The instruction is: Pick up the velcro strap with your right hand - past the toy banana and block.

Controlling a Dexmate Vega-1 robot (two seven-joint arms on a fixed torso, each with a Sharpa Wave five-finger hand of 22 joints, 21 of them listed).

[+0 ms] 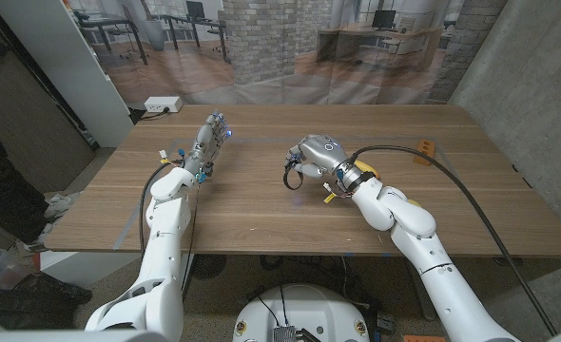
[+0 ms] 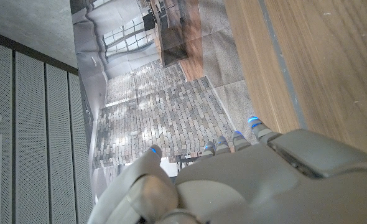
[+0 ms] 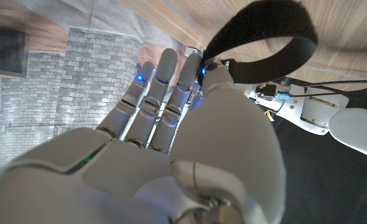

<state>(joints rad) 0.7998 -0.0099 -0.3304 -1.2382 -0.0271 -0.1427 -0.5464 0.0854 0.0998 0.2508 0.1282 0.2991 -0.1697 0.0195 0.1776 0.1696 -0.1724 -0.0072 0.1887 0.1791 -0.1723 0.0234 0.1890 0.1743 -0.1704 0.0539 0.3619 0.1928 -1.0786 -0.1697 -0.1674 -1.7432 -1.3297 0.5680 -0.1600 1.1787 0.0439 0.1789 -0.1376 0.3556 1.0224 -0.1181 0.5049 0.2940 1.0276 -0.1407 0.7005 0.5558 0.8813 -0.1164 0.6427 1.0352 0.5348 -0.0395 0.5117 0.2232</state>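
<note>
strap (image 3: 267,34), a black loop, hangs pinched in the right hand (image 1: 314,157) above the middle of the bench (image 1: 261,214), its fingers (image 3: 162,87) closed on it. left hand (image 1: 207,141) stands upright near the bench's left edge, fingers apart, holding nothing. an orange item (image 1: 423,149) lies toward the right edge.

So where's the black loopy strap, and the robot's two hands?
Black velcro strap loop (image 3: 277,34): right wrist view, on the band's wide outer face.
Silver-grey right hand (image 1: 314,155): head view, on its rounded back.
Grey left hand (image 1: 209,138): head view, on the middle of the upright hand.
</note>
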